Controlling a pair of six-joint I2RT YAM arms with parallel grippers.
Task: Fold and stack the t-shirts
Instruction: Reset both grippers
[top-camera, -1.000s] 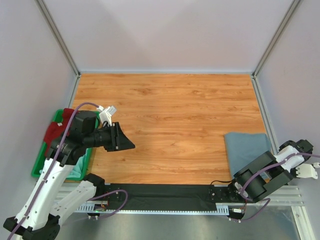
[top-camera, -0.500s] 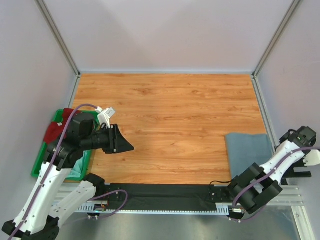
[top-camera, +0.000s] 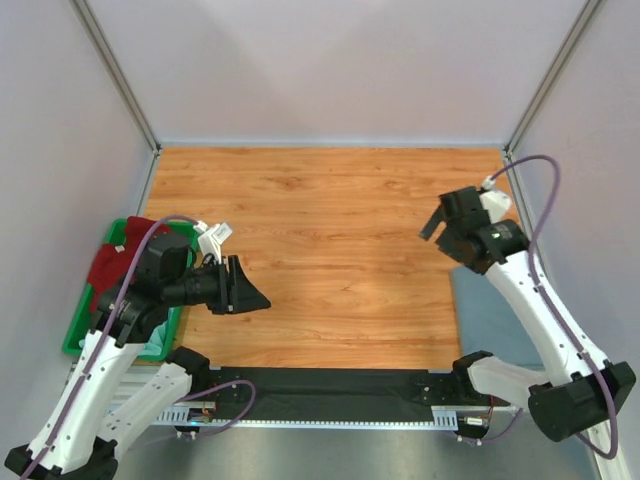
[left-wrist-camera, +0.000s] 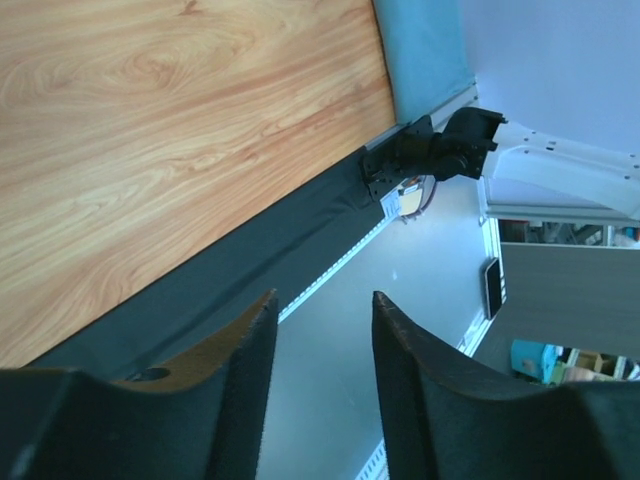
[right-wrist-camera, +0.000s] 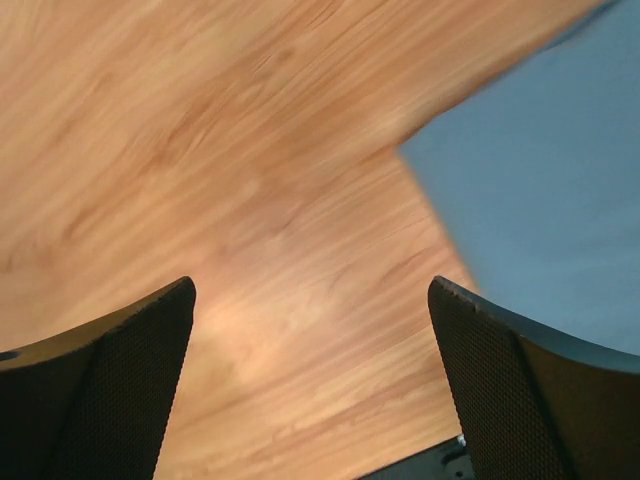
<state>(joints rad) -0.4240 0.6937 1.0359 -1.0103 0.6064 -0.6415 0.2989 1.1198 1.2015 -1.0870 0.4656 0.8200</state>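
We find the folded slate grey-blue cotton t-shirt (top-camera: 482, 310) flat at the right edge of the wooden table (top-camera: 320, 200). It lies nearer the bases than the right gripper (top-camera: 435, 222), whose jaws gape wide and empty over bare wood. Its edges run square with the table, but the right arm crosses it, hiding its long axis. The right wrist view shows its corner (right-wrist-camera: 540, 200). Overhead we see the left gripper (top-camera: 250, 290), parted and empty, beside the green plastic bin (top-camera: 72, 335) holding the dark red t-shirt (top-camera: 105, 262).
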